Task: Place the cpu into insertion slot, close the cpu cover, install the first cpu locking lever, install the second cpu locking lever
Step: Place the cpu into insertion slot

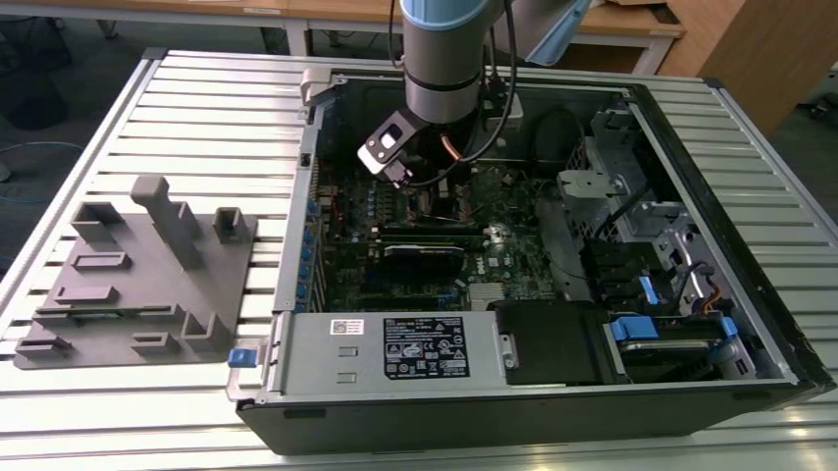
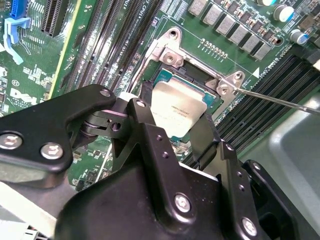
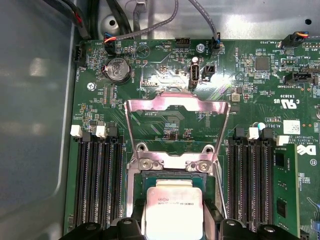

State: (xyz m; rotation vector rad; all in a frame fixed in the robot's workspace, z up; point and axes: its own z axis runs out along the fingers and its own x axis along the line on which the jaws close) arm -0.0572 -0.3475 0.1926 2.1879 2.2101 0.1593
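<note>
The cpu (image 3: 174, 202), a flat square chip with a dull silver top, lies level over the insertion slot (image 3: 150, 178), whose dark edge and shiny rim show around it. My gripper (image 3: 174, 224) is shut on the cpu, one black finger (image 2: 139, 117) against each side of the chip (image 2: 177, 106). The cpu cover (image 3: 175, 104), a silvery frame with a cut-out centre, stands swung open beyond the slot's hinge screws. A thin metal locking lever (image 2: 280, 101) sticks out sideways from the slot's corner. In the exterior view the arm (image 1: 445, 59) reaches down into the open computer case.
The green motherboard (image 3: 165, 65) carries black memory slots (image 3: 97, 175) on both sides of the socket, with a coin battery (image 3: 117, 69) and cables behind. The case walls (image 1: 772, 245), drive bays and power supply (image 1: 392, 345) ring the board. A grey fixture (image 1: 144, 275) lies at the exterior view's left.
</note>
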